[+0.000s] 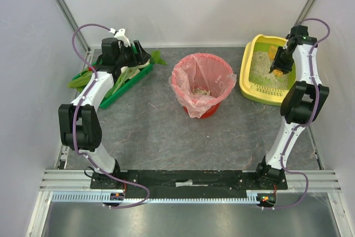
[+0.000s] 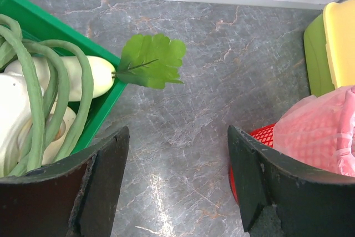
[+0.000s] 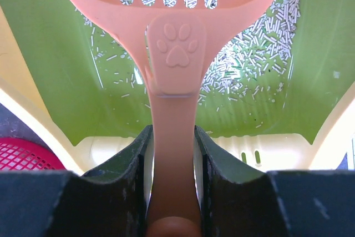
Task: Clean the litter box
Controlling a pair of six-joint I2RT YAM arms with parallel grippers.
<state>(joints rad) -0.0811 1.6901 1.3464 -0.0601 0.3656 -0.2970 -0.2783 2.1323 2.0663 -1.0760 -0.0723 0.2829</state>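
the scoop (image 3: pixel 176 54) loses its slotted head past the top edge

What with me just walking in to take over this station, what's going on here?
The right arm's pincer is shut on the handle of an orange slotted scoop, held over the litter box at the table's far right, where pale litter lies scattered. The left pincer is open and holds nothing, beside the green tray of vegetables. The red basket between them, lined with a pink bag, already has some litter in it.
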